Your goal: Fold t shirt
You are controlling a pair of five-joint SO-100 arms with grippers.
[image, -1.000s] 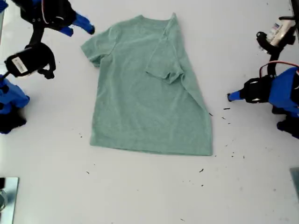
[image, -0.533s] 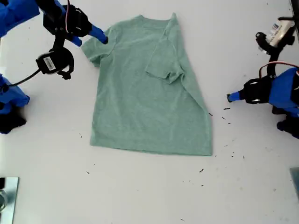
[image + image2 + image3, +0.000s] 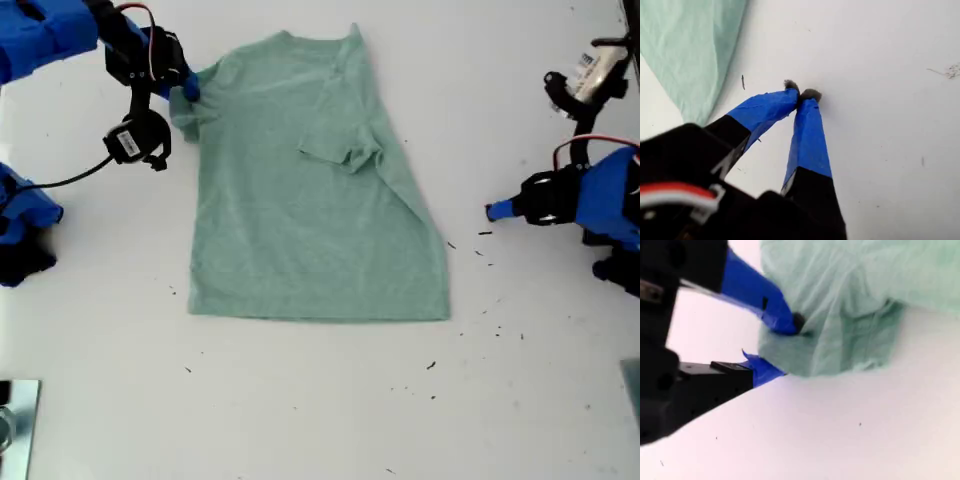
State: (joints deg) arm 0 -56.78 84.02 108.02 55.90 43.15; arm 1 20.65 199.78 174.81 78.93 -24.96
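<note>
The pale green t shirt (image 3: 310, 210) lies flat on the white table (image 3: 300, 400), neck toward the exterior view's top. One sleeve (image 3: 340, 130) is folded in over the chest. At the exterior view's upper left, my second gripper (image 3: 190, 88) is shut on the other sleeve. The second wrist view shows that gripper (image 3: 787, 347) with one blue finger (image 3: 765, 300) on top of the bunched t shirt (image 3: 855, 300) and the other beneath its edge. My first gripper (image 3: 492, 210) hovers at the exterior view's right, off the cloth. Its tips (image 3: 801, 92) are shut on nothing, the t shirt (image 3: 690, 45) lying to one side.
Small dark specks (image 3: 490, 250) dot the table near the first gripper. A metal object (image 3: 15, 420) sits at the exterior view's lower left corner. Blue arm bases stand at the exterior view's left edge (image 3: 25, 215) and right edge (image 3: 615, 210).
My second gripper came down from the exterior view's upper left onto the sleeve and closed on it. The whole shirt shifted slightly toward that corner. The first arm stayed still.
</note>
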